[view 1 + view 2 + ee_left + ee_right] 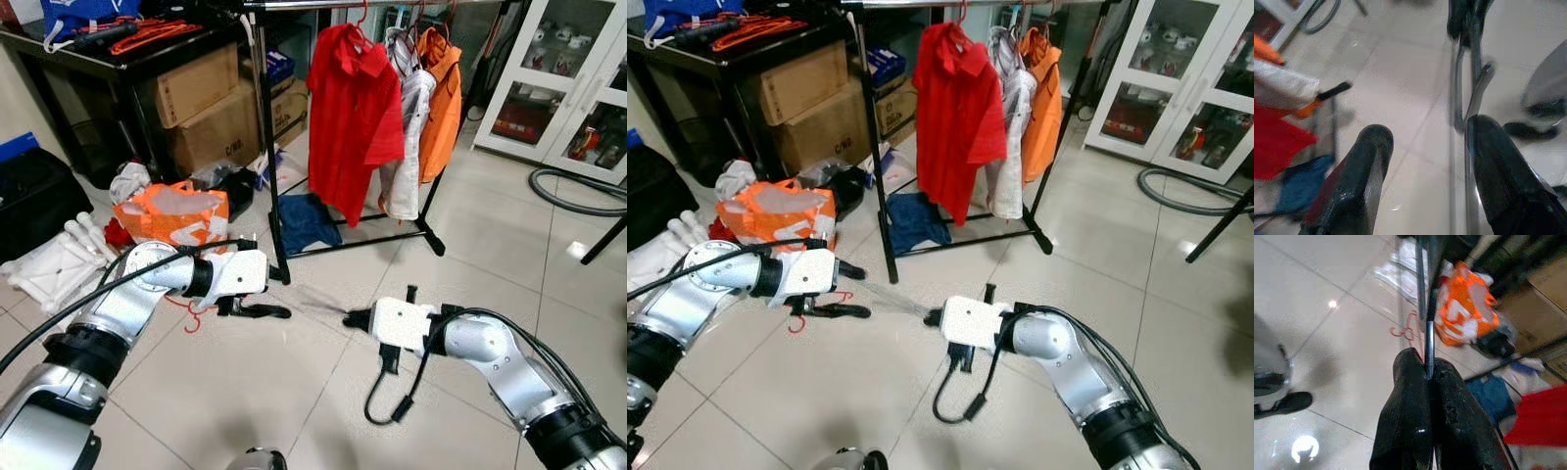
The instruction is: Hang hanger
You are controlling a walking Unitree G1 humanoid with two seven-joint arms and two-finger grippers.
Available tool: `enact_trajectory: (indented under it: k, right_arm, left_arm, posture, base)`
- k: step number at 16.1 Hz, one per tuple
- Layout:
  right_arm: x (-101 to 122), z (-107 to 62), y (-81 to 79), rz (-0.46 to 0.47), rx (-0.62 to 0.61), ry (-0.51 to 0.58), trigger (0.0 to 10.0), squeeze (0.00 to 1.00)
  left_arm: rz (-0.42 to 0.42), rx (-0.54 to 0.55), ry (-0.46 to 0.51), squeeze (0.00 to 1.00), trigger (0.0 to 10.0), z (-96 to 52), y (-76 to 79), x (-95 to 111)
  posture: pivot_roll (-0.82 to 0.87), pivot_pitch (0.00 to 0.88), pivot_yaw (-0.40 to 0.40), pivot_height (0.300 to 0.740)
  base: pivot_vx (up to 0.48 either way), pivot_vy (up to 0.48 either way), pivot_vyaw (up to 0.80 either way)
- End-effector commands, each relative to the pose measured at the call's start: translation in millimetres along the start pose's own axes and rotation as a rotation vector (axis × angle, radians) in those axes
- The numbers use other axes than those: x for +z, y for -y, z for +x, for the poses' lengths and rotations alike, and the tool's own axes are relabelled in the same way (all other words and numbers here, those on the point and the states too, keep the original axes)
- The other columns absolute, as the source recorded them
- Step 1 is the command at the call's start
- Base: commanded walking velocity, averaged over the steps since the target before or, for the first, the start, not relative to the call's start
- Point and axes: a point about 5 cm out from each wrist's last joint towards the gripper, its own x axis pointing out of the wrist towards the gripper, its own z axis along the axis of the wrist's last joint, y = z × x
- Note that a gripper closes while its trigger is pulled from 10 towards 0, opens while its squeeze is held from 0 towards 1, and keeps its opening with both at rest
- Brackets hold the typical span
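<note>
A thin, grey hanger (897,298) spans the gap between my two grippers, high over the tiled floor. My right gripper (933,316) is shut on one end of it; the right wrist view shows the thin rod (1429,333) pinched between the closed fingers. My left gripper (862,292) is open at the other end, and the rod (1458,98) runs close along one finger. The black clothes rack (265,147) stands just beyond, with a red shirt (348,117), a white garment (407,147) and an orange garment (443,98) hanging from its rail.
A red hanger (193,308) lies on the floor under my left arm. An orange bag (171,213), cardboard boxes (211,113) and a black table (88,54) are at the left. A blue cloth (306,220) lies under the rack. A white cabinet (563,78) and a hose (578,191) are at the right.
</note>
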Motion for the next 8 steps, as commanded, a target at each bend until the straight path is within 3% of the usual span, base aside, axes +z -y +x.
enact_trajectory:
  k: [1, 3, 8]
  right_arm:
    - [4.1, -1.3, -1.7, -0.003, 0.045, 0.007, 0.0, 0.00]
    - [6.8, -3.4, 1.1, 0.022, 0.058, 0.011, 0.0, 0.00]
    - [9.6, -3.2, 5.7, 0.055, 0.054, 0.006, 0.0, 0.00]
  left_arm:
    - [-0.035, -0.015, 0.048, 0.00, 10.0, -5.2, -6.6, 4.7]
    - [-0.062, -0.054, 0.072, 0.00, 10.0, -6.6, -7.0, 5.5]
    - [-0.026, -0.090, 0.100, 0.00, 10.0, -5.6, -9.9, 15.8]
  posture:
    - [-0.12, 0.000, 0.056, 0.740]
    - [-0.13, 0.000, 0.065, 0.740]
    - [-0.13, 0.000, 0.082, 0.740]
  base:
    - [0.000, 0.000, 0.00]
    - [0.000, 0.000, 0.00]
    - [0.000, 0.000, 0.00]
